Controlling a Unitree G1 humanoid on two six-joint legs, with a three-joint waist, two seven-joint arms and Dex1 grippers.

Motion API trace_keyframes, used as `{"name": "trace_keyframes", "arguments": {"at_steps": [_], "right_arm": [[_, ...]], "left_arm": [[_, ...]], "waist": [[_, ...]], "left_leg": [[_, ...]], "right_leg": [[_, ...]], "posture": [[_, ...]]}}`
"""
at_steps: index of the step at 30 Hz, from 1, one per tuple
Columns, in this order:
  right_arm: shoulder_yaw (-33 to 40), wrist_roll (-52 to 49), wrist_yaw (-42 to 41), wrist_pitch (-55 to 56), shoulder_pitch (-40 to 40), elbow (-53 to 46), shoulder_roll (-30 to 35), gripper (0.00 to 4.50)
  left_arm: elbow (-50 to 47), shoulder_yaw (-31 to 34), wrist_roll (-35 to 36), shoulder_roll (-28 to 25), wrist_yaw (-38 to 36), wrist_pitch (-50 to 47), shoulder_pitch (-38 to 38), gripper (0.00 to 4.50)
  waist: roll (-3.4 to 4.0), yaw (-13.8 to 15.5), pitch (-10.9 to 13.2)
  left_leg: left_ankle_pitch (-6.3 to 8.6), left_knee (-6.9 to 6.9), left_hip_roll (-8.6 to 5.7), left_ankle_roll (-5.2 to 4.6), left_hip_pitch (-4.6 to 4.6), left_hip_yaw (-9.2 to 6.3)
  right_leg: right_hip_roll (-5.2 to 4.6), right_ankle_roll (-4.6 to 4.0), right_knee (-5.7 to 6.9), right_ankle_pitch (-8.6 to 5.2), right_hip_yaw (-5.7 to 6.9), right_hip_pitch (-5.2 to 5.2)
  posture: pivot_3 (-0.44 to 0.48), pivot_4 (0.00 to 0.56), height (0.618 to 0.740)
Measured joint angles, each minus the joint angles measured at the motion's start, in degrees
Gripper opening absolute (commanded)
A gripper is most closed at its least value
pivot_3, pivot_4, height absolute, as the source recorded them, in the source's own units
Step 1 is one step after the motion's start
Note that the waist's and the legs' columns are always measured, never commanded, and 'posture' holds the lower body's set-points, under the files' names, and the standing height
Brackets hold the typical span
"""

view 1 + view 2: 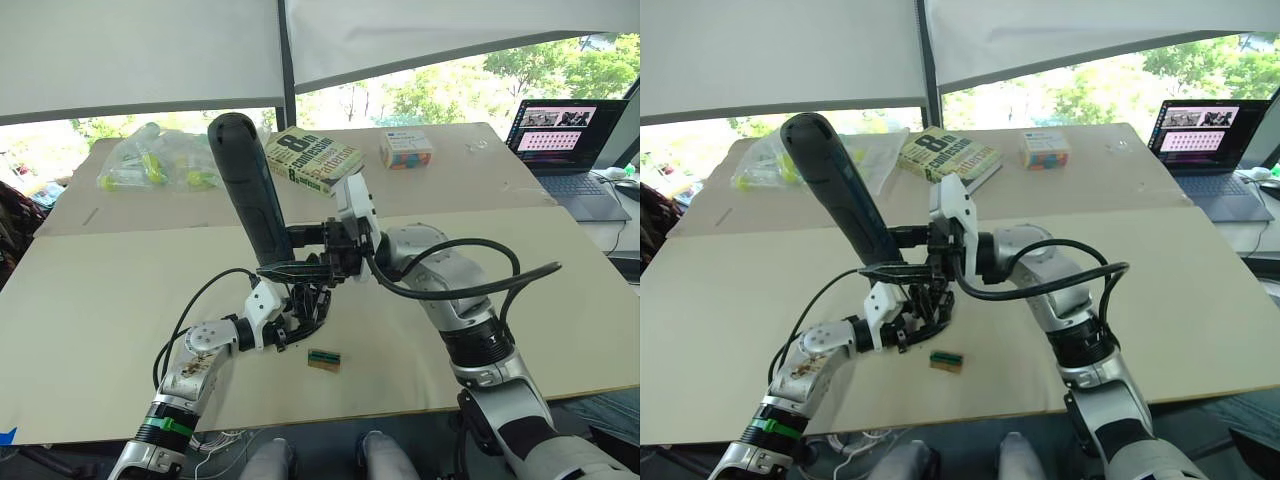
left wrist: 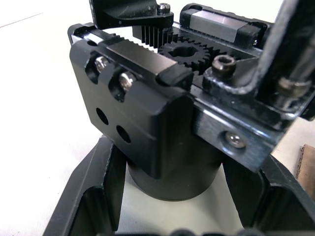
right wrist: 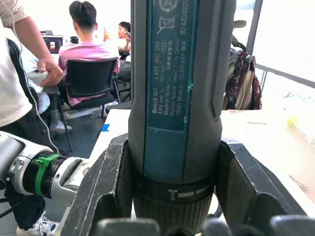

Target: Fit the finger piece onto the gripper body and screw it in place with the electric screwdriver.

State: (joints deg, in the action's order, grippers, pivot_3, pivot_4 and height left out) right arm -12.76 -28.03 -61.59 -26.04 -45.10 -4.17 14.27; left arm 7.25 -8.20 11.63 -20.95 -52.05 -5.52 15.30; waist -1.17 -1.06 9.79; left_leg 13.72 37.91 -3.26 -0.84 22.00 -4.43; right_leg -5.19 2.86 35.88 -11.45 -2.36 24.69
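Black and silvery, the gripper body [image 2: 162,123] sits clamped in the left gripper [image 1: 300,325] just above the bench [image 1: 100,300], while the right gripper [image 1: 325,255] grasps the tilted electric screwdriver [image 1: 250,185] over it; a small tan-and-green block [image 1: 323,360] lies beside.

One electric screwdriver [image 1: 250,190], one gripper body [image 2: 162,113], one book [image 1: 312,157], one laptop [image 1: 570,150], one small tan-and-green block [image 1: 324,359].
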Motion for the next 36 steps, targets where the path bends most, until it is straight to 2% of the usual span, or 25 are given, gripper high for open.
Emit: {"name": "trace_keyframes", "arguments": {"at_steps": [36], "right_arm": [[-0.7,0.3,4.6,2.1,5.6,-1.8,-0.1,1.92]], "left_arm": [[1.0,-0.3,-0.3,-0.2,0.0,0.2,0.0,2.32]], "waist": [[0.07,-0.1,-0.6]], "left_leg": [[0.06,-0.09,0.05,0.02,-0.65,0.02]], "right_leg": [[0.03,0.03,-0.07,-0.04,0.02,-0.56]], "posture": [[0.0,0.15,0.737]]}}
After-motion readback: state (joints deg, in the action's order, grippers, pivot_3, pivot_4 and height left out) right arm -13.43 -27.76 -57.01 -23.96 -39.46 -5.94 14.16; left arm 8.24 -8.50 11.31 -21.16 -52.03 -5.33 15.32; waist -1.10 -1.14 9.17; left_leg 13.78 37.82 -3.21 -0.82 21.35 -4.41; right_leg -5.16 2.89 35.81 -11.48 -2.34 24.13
